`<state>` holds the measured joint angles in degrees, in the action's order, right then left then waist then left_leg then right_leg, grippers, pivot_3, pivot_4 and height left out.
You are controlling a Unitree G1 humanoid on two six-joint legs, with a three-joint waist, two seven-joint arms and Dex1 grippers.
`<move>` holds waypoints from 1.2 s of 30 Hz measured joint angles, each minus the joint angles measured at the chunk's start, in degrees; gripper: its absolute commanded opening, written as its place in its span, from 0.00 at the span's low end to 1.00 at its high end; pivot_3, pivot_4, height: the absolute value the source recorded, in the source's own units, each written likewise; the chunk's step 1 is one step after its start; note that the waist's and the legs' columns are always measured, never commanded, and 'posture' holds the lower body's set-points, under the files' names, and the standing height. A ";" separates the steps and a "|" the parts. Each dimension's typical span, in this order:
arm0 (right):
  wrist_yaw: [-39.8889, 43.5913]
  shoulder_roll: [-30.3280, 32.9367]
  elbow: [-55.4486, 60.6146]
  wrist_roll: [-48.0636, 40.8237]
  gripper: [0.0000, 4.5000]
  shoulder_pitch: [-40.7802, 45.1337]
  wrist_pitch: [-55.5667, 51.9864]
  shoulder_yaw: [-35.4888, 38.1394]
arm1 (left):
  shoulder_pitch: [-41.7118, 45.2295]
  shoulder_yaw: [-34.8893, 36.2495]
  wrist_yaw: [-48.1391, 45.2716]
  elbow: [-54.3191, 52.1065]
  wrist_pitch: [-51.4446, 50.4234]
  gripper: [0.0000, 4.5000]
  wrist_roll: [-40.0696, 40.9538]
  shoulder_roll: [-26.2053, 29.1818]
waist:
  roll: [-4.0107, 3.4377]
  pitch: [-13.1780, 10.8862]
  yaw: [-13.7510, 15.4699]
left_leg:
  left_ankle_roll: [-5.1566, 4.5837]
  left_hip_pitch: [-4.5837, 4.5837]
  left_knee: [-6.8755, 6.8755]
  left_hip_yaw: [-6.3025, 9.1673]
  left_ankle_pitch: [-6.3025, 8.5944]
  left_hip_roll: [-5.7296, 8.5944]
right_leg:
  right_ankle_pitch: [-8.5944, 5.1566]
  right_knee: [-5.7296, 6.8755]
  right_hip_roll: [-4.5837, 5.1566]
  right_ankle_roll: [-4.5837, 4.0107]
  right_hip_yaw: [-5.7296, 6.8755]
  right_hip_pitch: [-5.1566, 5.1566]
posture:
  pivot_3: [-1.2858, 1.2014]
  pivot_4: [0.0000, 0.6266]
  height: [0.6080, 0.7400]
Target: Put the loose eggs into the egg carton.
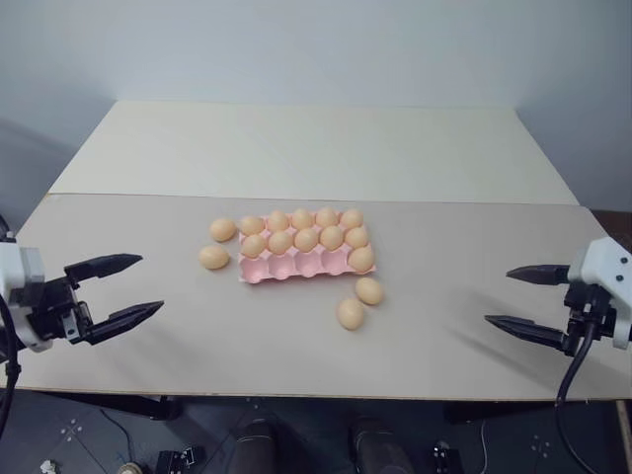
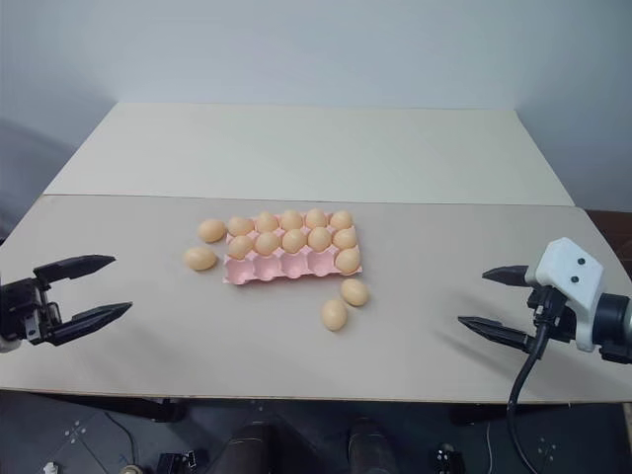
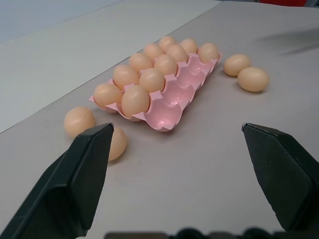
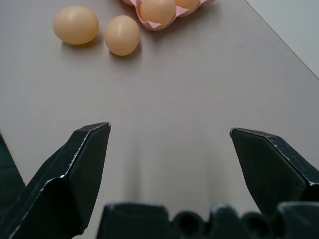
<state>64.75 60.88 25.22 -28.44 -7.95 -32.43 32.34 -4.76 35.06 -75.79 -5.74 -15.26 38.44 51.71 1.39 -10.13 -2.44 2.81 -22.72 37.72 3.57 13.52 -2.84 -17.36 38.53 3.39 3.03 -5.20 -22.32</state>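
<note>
Four pale orange-tan oval eggs lie loose on the broad beige table (image 1: 148, 365), which is the largest thing in the scene, and none of them has yet reached a cup. At the table's middle sits the flat pink moulded egg carton (image 1: 296, 265) with scalloped edges; its far and middle rows are full of like eggs, while the near row holds only one egg at its right end, leaving four cups empty, which matches the four eggs left to place, so the task looks to be at its start. The left gripper (image 1: 126, 288) hovers over the near left part of the table with its two black fingers spread wide and nothing between them; the right gripper (image 1: 523, 296) hovers over the near right part, likewise released and empty, both well apart from the carton. Two loose eggs lie just left of the carton, the far-left egg (image 1: 222, 230) and the near-left egg (image 1: 213, 258); the other two lie off its near right corner, the right egg (image 1: 368, 290) and the nearest egg (image 1: 350, 314). From the left wrist the glossy hollows of the empty cups show plainly, which the head views flatten; from the right wrist the two right-hand eggs and just the carton's corner appear.
</note>
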 measured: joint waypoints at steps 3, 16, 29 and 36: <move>-0.49 -0.44 0.17 0.04 1.00 0.01 0.00 0.00 | 0.80 -0.14 0.09 0.44 0.01 1.00 -0.04 0.12 | 0.00 0.00 0.01 | 0.00 0.00 0.00 0.00 0.00 0.00 | 0.00 0.00 0.00 0.00 0.00 0.00 | 0.52 0.24 1.00; -4.11 -2.95 2.63 0.14 1.00 -1.56 -0.01 0.12 | 4.75 -2.49 1.48 5.69 1.46 1.00 -2.19 0.10 | 0.00 0.00 -0.04 | 0.00 0.02 0.00 0.00 0.00 0.00 | 0.00 0.01 0.00 0.00 -0.01 0.01 | 0.52 0.24 1.00; -11.81 -6.70 7.97 -1.70 1.00 5.09 -1.52 -8.32 | 24.68 -14.93 4.55 31.76 11.91 1.00 -13.06 -4.36 | 0.02 0.01 0.56 | 0.00 -0.04 0.02 0.04 0.00 0.04 | 0.02 -0.01 0.01 0.02 0.03 0.01 | 0.52 0.24 1.00; -15.60 -8.25 10.85 -1.80 1.00 3.96 -2.36 -9.54 | 37.52 -22.05 0.67 49.33 18.14 1.00 -18.68 -7.35 | 0.03 0.02 0.22 | 0.00 -0.06 0.04 0.09 0.00 0.06 | 0.03 0.02 -0.01 0.03 0.06 0.00 | 0.52 0.24 1.00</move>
<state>49.15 52.64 36.07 -30.23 -3.99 -34.79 22.80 32.76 13.01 -75.12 43.59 2.89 19.75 44.35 1.42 -10.11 -2.22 2.80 -22.78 37.76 3.66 13.52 -2.78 -17.33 38.55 3.38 3.05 -5.14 -22.32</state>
